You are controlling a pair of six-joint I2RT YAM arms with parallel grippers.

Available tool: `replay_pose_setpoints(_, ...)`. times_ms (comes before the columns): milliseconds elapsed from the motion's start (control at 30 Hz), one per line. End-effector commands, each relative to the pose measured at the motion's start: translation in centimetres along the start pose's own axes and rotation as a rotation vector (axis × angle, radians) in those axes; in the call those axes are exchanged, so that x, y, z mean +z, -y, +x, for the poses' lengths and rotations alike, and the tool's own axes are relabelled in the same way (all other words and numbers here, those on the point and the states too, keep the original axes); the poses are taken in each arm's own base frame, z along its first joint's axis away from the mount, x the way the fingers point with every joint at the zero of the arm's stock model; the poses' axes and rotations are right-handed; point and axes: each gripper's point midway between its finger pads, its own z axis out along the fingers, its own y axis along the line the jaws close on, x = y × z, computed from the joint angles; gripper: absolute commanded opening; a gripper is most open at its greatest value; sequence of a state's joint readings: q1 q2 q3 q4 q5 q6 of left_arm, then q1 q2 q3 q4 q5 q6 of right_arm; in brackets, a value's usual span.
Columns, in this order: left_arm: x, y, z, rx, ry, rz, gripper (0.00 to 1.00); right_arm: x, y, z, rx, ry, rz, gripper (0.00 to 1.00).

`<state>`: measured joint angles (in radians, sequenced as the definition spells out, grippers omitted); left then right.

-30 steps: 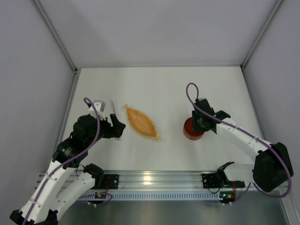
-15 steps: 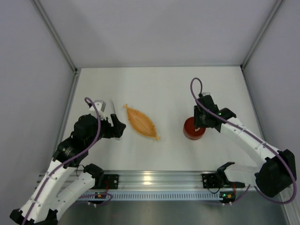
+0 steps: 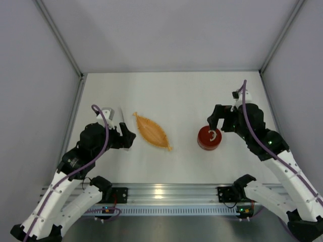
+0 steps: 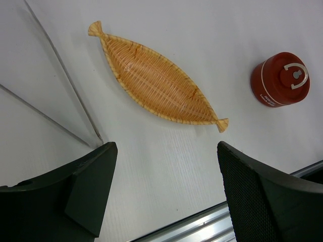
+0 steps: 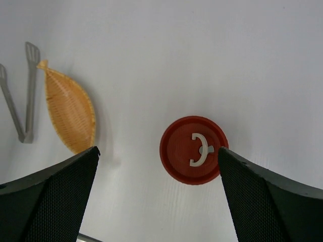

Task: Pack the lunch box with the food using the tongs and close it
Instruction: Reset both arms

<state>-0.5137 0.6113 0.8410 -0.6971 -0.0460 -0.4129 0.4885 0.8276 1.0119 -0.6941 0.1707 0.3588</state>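
Two tools stand spread wide, and neither pinches anything. The right tool point(image 5: 158, 151) hangs over the lunch box point(image 3: 208, 138), which is closed by its red lid point(image 5: 176, 146) with the white squiggle. In the right wrist view the lid shows between the two dark fingers point(image 5: 55, 196), closer to the one on the right of that view. The top view puts this tool just behind the tin and a little to its right, not gripping it. The lunch box stands on the white bench point(image 3: 176, 96) on the right arm's side, well apart from the tongs point(image 5: 31, 91). The tongs lie flat on the left arm's side, their open ends just beside the far pointed tip of the orange leaf-shaped dish point(image 3: 151, 131). That dish lies between the tongs and the lunch box. The left tool point(image 4: 165, 151) hovers above the bench near the tongs' joined end, which lies just by one of its fingertips.
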Motion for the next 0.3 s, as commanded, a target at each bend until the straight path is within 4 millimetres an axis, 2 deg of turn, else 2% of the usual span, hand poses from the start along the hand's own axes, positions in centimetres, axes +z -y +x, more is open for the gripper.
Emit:
replay_pose_setpoints(0,0.1,0.4,-0.7,0.002,0.033,0.019,0.85,-1.9,-2.3,-4.1,0.01,0.155,-0.126,1.0)
replay_pose_setpoints(67,0.1,0.4,-0.7,0.002,0.032,0.019,0.85,-2.4,-2.9,-4.6,0.014,0.19,-0.164,1.0)
replay_pose_setpoints(167,0.2,0.4,-0.6,0.002,0.027,0.015,0.85,-2.1,-3.7,-3.9,-0.006,0.182,-0.219,0.99)
replay_pose_setpoints(267,0.4,0.4,-0.5,0.003,0.018,0.016,0.86,-1.8,-3.5,-3.6,-0.014,0.185,-0.212,1.0)
